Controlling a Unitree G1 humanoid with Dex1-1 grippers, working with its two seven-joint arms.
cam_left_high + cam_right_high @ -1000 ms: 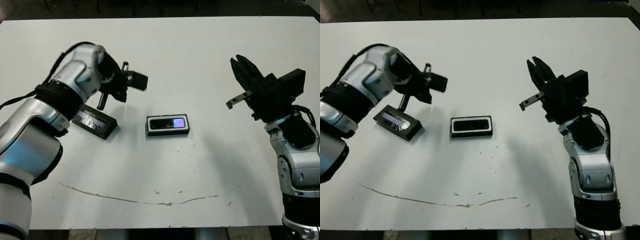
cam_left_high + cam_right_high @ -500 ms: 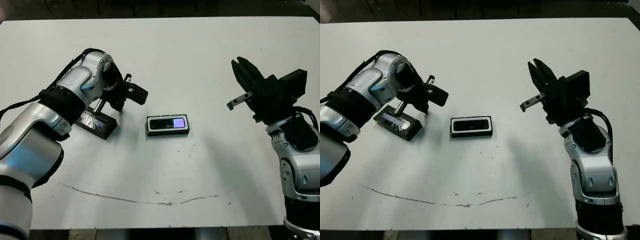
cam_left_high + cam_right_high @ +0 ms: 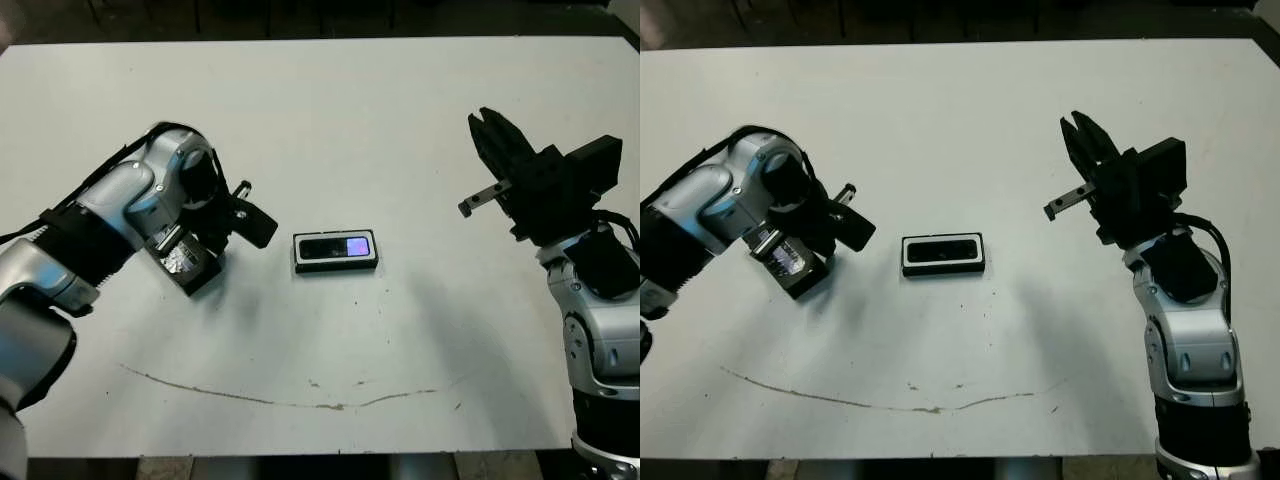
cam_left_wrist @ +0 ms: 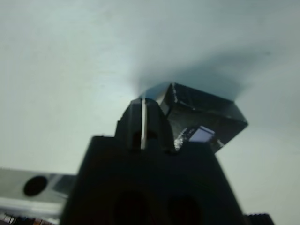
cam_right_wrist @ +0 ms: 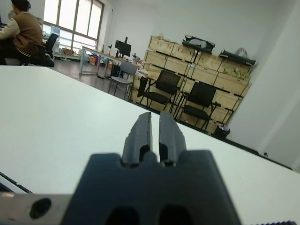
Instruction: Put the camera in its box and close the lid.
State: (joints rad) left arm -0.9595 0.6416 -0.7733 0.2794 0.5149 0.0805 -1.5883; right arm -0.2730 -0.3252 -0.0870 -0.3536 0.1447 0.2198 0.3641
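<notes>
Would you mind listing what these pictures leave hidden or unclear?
- Black shallow lid: head views, partly covered by the left arm; whether it is touched is unclear.
- Lid, left wrist view: blurred, partly behind the left gripper.
- Slim black camera in the white-lined box: too small to judge its seating.

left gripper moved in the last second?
Yes. The left gripper dropped toward the table's near edge, down beside the lid, while the box stayed put.

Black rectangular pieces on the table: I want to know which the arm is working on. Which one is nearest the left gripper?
The lid, the black cover with a shiny label, lying beside the left gripper. The box lies apart at the table's middle, white-lined, with the camera inside.
</notes>
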